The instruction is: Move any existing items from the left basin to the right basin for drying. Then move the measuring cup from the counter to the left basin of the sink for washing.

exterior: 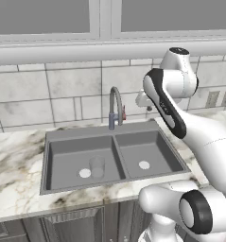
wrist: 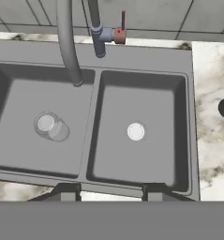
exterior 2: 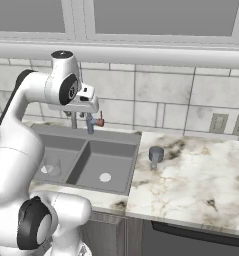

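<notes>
While the tool (wrist: 108, 191) hovers part-open and empty, a careless grab could topple the clear glass (wrist: 51, 126) in the left basin (wrist: 19, 145).

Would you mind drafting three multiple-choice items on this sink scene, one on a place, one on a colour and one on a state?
1. Where is the clear glass?
A. On the counter
B. In the left basin
C. In the right basin

2. What colour is the small lever on the tap?
A. Red
B. Green
C. Yellow

3. How does the measuring cup stand with the task?
A. Held in the gripper
B. Lying in the left basin
C. Standing on the counter, untouched

Answers:
1. B: the glass stands in the left basin, by its white drain.
2. A: the hand view shows a red lever at the tap's base.
3. C: the cup sits on the counter, right of the sink, away from the gripper.
</notes>
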You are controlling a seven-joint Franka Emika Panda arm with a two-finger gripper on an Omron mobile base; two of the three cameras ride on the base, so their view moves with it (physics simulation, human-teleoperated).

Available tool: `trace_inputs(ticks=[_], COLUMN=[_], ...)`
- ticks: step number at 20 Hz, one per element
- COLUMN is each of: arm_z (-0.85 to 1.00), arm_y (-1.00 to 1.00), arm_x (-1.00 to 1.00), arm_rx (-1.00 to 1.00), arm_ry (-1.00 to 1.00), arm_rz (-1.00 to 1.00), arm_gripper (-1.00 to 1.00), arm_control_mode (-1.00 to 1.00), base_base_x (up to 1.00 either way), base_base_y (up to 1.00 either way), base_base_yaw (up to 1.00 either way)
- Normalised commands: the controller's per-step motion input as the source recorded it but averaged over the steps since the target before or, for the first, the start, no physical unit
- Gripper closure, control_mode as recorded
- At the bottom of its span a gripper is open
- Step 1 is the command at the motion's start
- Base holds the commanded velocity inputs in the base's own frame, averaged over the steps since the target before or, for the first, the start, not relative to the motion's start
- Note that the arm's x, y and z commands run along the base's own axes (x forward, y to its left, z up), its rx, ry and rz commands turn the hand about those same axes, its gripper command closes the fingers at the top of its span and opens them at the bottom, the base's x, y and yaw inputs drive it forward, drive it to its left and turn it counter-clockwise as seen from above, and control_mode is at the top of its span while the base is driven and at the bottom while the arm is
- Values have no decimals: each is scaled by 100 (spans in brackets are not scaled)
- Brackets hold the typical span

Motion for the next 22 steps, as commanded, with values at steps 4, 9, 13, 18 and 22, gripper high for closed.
trace_inputs(ticks=[4, 9, 13, 18, 22], arm_z=[-1, -7, -15, -24, -30], arm_y=[1, 25, 52, 46, 37], arm_x=[0, 0, 2, 4, 2], arm_rx=[0, -2, -4, -2, -2], arm_ry=[0, 0, 7, 19, 15], arm_rz=[0, 0, -1, 0, 0], arm_gripper=[-100, -100, -100, -100, -100], arm_control_mode=[-100, -100, -100, -100, -100], base_base_x=[0, 0, 0, 0, 0], base_base_y=[0, 0, 0, 0, 0], base_base_yaw=[0, 0, 0, 0, 0])
